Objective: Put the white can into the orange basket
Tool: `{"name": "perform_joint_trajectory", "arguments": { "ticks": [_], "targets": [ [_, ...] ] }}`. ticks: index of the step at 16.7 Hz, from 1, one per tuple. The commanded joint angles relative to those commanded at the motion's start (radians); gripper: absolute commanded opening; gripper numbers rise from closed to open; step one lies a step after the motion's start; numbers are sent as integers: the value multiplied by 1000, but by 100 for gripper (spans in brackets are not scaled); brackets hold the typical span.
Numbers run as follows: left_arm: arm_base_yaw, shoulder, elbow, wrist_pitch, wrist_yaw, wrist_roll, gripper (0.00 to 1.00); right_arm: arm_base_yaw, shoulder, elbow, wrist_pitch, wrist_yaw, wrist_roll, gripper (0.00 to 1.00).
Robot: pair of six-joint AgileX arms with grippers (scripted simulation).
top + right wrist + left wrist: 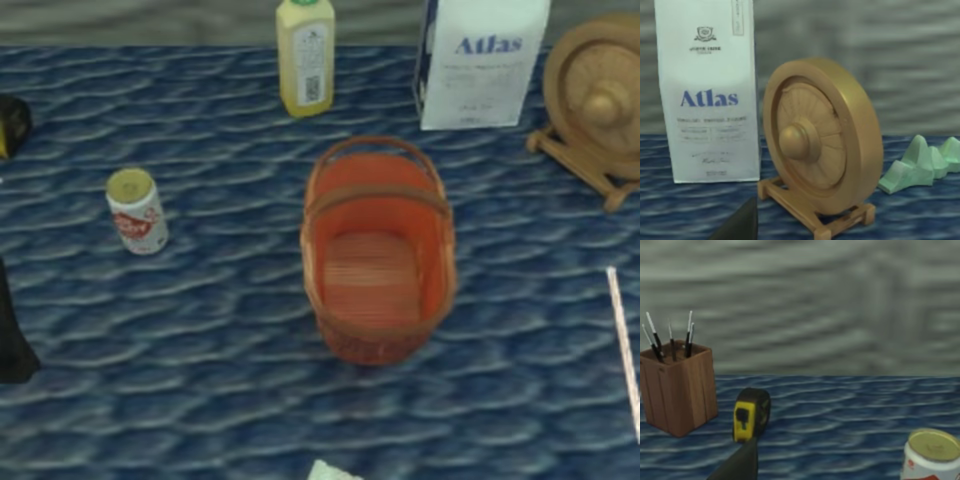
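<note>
The white can stands upright on the blue cloth at the left, with red marks and a dull gold top; it also shows at the edge of the left wrist view as the white can. The orange basket sits in the middle, its arched handle across the top and nothing inside. My left gripper is low by the table's left edge, short of the can, open and holding nothing; one dark finger shows. My right gripper is parked at the right facing the wooden wheel, open and holding nothing.
A pale-yellow bottle and a white Atlas carton stand at the back. The wooden wheel is at back right, with a mint green shape beside it. A tape measure and a wooden pen holder sit far left.
</note>
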Motion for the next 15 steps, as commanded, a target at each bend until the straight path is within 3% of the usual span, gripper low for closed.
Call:
{"name": "perform_joint_trajectory", "arguments": {
  "ticks": [7, 15],
  "targets": [
    [-15, 154, 153, -102, -1, 56, 100, 0, 0, 0, 0, 0, 0, 100],
    [-79, 891, 785, -509, 1, 266, 100, 0, 0, 0, 0, 0, 0, 100]
  ]
}}
